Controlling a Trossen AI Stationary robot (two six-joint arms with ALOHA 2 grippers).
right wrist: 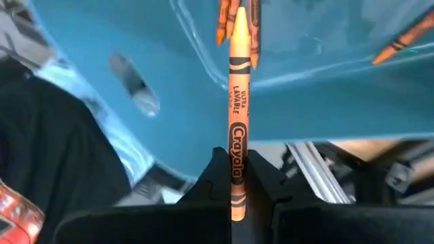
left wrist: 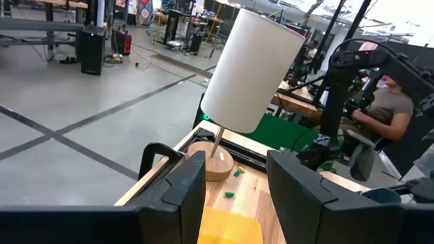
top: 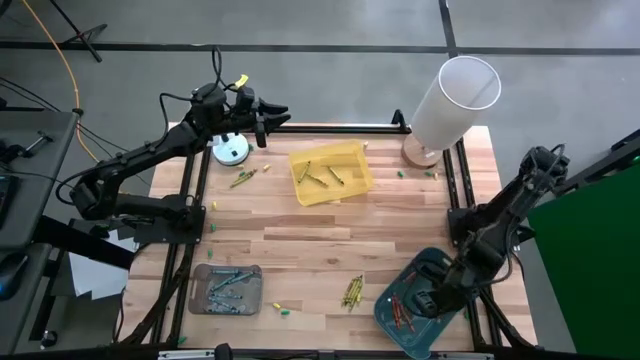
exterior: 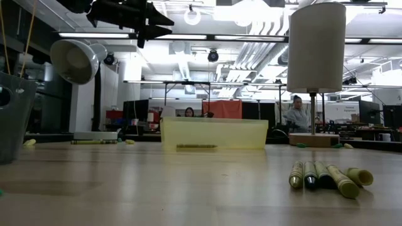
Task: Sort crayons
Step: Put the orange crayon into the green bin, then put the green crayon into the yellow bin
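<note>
The right hand (right wrist: pixel 237 193), clamped on an orange wax crayon (right wrist: pixel 237 115), hangs over the teal plastic tray (top: pixel 425 300) at the wooden counter's (top: pixel 330 240) near right. The step judged in hand is dropping it in, which calls for parting the fingers. The left hand (top: pixel 262 122) waits partly open and empty above the far left.

right gripper (right wrist: pixel 236 177) — clamps orange crayon (right wrist: pixel 237 108) | over teal tray (right wrist: pixel 325 41)

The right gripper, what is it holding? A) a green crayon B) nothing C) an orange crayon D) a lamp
C: in the right wrist view, the right gripper is pinched shut on an orange crayon that points over the teal tray.
</note>
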